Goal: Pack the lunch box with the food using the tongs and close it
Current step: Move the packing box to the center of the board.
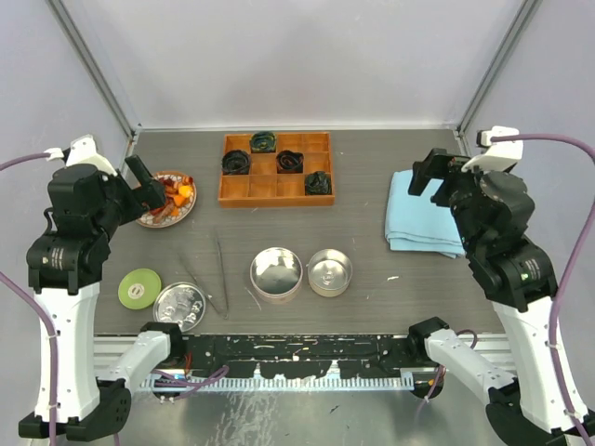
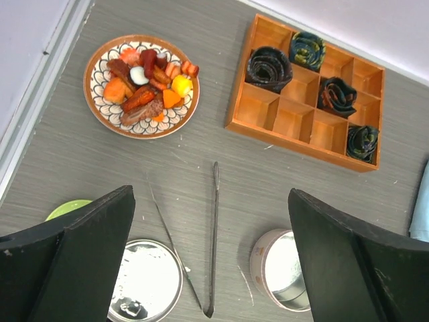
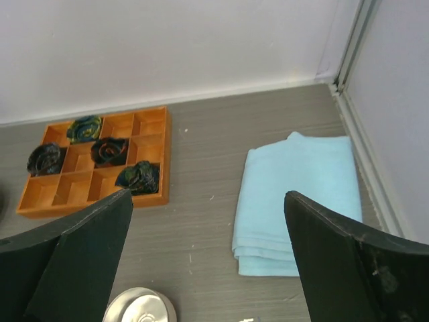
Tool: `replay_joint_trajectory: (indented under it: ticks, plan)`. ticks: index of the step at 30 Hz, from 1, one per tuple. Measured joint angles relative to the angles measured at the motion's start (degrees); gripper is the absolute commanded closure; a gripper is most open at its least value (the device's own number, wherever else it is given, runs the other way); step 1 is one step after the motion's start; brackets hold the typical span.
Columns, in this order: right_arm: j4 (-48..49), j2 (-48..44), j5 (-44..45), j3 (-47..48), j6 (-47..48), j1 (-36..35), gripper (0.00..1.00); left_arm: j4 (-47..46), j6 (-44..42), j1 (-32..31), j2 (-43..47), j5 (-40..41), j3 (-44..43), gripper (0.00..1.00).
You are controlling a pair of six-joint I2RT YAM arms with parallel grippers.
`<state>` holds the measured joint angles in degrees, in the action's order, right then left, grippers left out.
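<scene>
The right gripper point(image 3: 208, 201) gapes above a blue cloth point(image 3: 298, 194), well to the right of an orange tray point(image 3: 151, 124) (four dark coils point(image 3: 107, 151)).

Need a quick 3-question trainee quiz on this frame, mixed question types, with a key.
1. True or false: the tongs lie on the table, and the left gripper and right gripper are both open and empty.
2. How many dark coiled lumps sit in the orange wooden tray?
3. The food is on: A the patterned plate; B the blue towel; C a round tin.

Key: 1 true; 2 four; 3 A.
</scene>
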<state>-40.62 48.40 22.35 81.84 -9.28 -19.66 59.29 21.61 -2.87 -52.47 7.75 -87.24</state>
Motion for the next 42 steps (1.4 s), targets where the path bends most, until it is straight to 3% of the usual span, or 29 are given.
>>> replay_joint_trajectory:
  ticks: [6, 12, 20, 32, 42]
  plan:
    - [2.91, 1.29, -7.63, -7.91, -4.35, 2.62, 0.00, -0.52, 0.48, 0.00, 0.33, 0.07, 4.33, 0.02]
    - [12.04, 5.49, -21.40, -20.04, -12.31, 4.42, 0.00, -1.84, 3.45, 0.00, -0.15, -2.01, 10.62, 0.02]
    - [13.25, 11.96, -28.89, -30.45, -19.45, -4.52, 0.00, -9.03, 9.97, -0.92, -3.96, -15.41, 23.47, 0.02]
    - [14.56, 2.08, -34.62, -49.35, -38.51, -14.64, 0.00, -16.68, 16.48, -23.76, -16.13, -27.30, 30.53, 0.02]
    - [25.24, 0.63, -43.08, -61.59, -51.10, -16.37, 0.00, -20.09, 22.64, -29.83, -16.76, -30.82, 38.38, 0.02]
